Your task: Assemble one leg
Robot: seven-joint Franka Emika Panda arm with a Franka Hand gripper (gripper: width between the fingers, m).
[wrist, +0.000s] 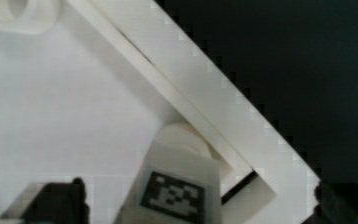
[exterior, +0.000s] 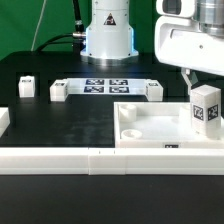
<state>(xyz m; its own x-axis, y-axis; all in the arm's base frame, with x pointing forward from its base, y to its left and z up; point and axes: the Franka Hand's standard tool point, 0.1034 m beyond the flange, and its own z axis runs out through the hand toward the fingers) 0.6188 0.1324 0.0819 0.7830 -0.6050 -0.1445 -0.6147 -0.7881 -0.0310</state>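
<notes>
My gripper (exterior: 202, 96) is open around the leg (exterior: 206, 110), a small white block with a black-and-white tag facing the camera. The leg stands upright in the near corner of the white tray-like piece (exterior: 150, 132) at the exterior view's right. In the wrist view the leg (wrist: 178, 188) sits between the dark fingers (wrist: 55, 202) of the gripper (wrist: 194, 206), on the tray's flat face (wrist: 87, 120) and beside its raised rim (wrist: 211, 100).
Three more small white blocks (exterior: 27, 87) (exterior: 58, 91) (exterior: 154, 90) stand at the back around the marker board (exterior: 107, 86). A long white rail (exterior: 90, 158) runs along the front, and another white piece (exterior: 3, 121) is at the exterior view's left edge.
</notes>
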